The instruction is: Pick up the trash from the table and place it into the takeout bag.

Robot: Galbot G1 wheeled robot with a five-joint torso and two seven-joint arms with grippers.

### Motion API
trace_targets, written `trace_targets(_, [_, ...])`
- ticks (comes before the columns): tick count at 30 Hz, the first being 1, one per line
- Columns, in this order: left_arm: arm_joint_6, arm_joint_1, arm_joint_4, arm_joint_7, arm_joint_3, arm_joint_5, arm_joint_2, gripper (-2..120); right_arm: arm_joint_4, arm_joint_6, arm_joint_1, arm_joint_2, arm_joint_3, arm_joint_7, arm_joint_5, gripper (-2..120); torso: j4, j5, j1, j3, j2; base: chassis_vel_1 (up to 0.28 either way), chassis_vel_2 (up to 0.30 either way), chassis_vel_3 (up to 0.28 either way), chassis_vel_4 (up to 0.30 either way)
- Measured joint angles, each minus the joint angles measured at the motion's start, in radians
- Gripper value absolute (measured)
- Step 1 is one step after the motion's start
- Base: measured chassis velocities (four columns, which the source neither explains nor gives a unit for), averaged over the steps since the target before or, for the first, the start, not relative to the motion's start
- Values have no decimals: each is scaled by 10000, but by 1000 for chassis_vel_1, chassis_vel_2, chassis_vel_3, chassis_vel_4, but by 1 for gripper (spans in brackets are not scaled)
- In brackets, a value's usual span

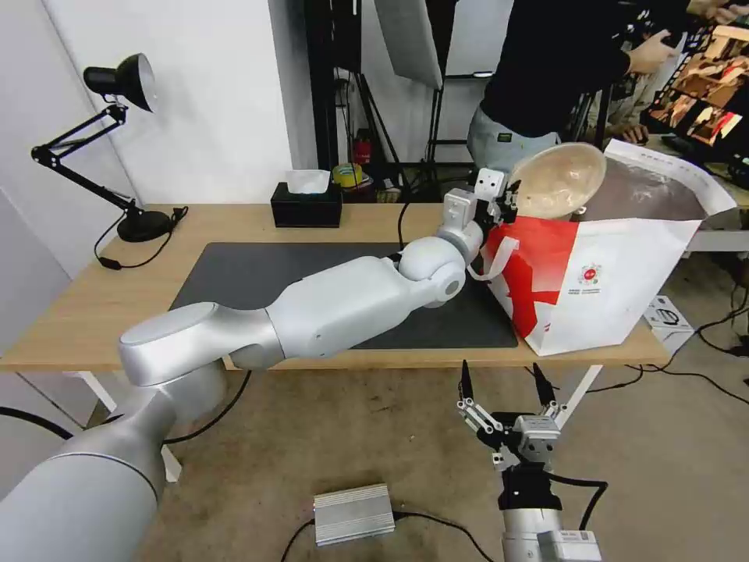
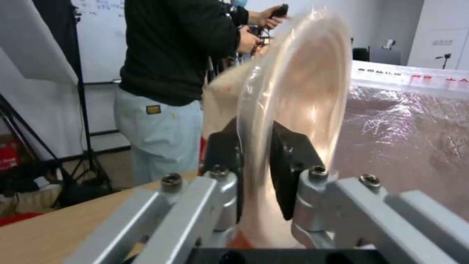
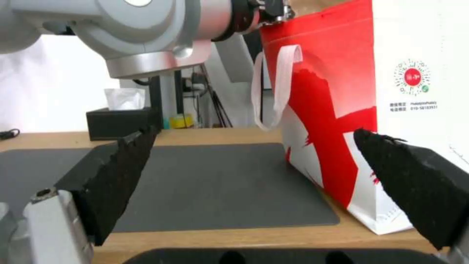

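While the left gripper (image 1: pixel 505 204) reaches across the long light-wood table (image 1: pixel 70 312) with its dark grey mat (image 1: pixel 257 277), its pads are opening around the rim of the shallow beige pulp bowl (image 1: pixel 559 179), which is tilted on edge above the mouth of the large white takeout bag with a red panel (image 1: pixel 624 289). In the left wrist view the black pads (image 2: pixel 288 165) flank the thin bowl wall from both sides, with the brownish film lining (image 2: pixel 405 135) directly behind the bowl. The bag stands at the right end of the table, its white loop handle (image 1: pixel 493 261) hanging just beside the arm. The right gripper (image 1: pixel 505 386) waits below the table's front edge, jaws spread wide and empty. A black tissue box (image 1: pixel 307 204) sits at the table's far edge, well apart from the bag. Judged risk: the bowl hangs near the bag's left rim rather than over its centre, so the release here could let it strike the rim and fall outside; the soft bag wall might also fold or shift if the wrist presses against it.
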Motion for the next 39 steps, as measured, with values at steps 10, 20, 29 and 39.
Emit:
trace_targets(10, [-305,-128,-221,68,317,5,277,55,0,0,0,0,0,0,0,100,2,-1,0,0,0,0,0,0,0])
trace_targets(20, [-439,-199,-335,171,395,163,405,91,0,0,0,0,0,1,0,100,0,0,0,0,-2,0,0,0,0])
trace_targets(29, [-494,-221,-555,167,233,133,625,100,0,0,0,0,0,0,0,100,0,0,0,0,-1,0,0,0,0])
trace_targets(39, [-492,-316,-679,326,188,-354,672,100,0,0,0,0,0,0,0,100,1,0,1,0,-1,0,0,0,0])
